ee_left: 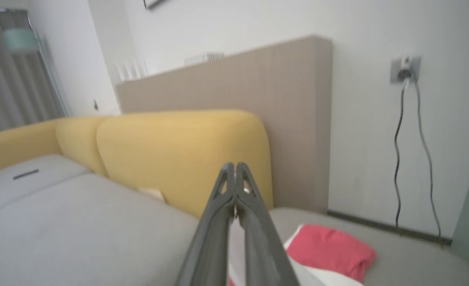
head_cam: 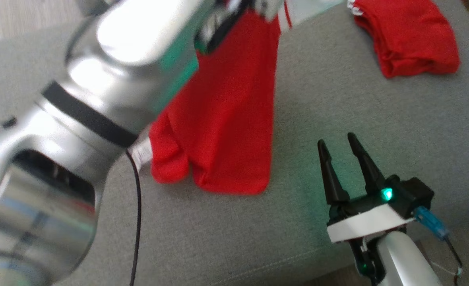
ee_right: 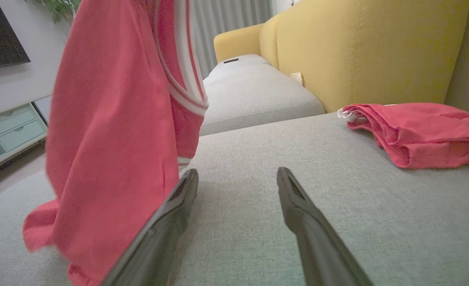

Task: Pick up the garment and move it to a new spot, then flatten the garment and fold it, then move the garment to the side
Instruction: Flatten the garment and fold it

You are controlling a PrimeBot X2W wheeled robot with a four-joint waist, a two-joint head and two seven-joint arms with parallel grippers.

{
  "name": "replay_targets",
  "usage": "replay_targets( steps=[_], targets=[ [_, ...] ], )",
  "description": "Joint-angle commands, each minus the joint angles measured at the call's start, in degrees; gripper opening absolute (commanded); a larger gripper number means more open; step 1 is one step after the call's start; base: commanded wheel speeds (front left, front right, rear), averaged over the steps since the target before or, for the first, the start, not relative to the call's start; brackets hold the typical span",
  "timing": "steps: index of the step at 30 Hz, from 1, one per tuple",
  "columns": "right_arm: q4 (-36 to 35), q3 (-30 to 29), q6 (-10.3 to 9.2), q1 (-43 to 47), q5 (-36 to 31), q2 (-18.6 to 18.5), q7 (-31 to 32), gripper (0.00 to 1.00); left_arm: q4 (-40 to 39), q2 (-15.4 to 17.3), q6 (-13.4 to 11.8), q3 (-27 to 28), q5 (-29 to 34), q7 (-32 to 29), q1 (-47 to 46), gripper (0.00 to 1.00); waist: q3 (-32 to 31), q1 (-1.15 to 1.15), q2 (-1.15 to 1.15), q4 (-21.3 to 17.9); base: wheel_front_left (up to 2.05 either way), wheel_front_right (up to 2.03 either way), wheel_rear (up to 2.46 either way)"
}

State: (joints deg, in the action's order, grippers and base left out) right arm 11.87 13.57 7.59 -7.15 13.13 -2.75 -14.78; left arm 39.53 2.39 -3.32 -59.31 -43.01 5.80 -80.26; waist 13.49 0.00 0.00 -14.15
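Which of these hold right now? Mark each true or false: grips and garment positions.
1. The left gripper is shut on the hanging red garment. True.
2. The right gripper grips that garment's hem. False: it is open and empty, beside the garment.
3. The hanging red garment is fully clear of the grey cushion. False: its lower end rests on the cushion.
4. A second red garment lies on the cushion, apart from the hanging one. True.
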Motion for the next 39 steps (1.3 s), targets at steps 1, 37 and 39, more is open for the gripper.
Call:
replay_targets(
  steps=[1, 37, 39],
  targets=[
    [-1.5, 1.4, -0.10, 0.0, 0.5, -0.1, -0.2, 1.00, -1.1, 0.5, 0.4, 3.4, -1.1, 1.8, -5.2, 0.00, -1.7, 0.00, 0.00, -0.7, 0.00, 0.00, 0.00],
    [-2.9, -2.7, -0.10, 4.8, -3.7, -0.1, -0.2, 1.00, -19.4, 12.6, -3.2, 36.5, 7.0, 9.2, 57.1, 1.00, -2.9, 0.00, 0.00, 13.3, 0.00, 0.00, 0.00],
    [-2.9, -2.5, -0.10, 5.0, -3.8, -0.1, -0.2, 1.00, -21.5, 11.5, -3.9, 39.1, 11.8, 9.2, 59.9, 1.00, -3.0, 0.00, 0.00, 13.5, 0.00, 0.00, 0.00]
  ],
)
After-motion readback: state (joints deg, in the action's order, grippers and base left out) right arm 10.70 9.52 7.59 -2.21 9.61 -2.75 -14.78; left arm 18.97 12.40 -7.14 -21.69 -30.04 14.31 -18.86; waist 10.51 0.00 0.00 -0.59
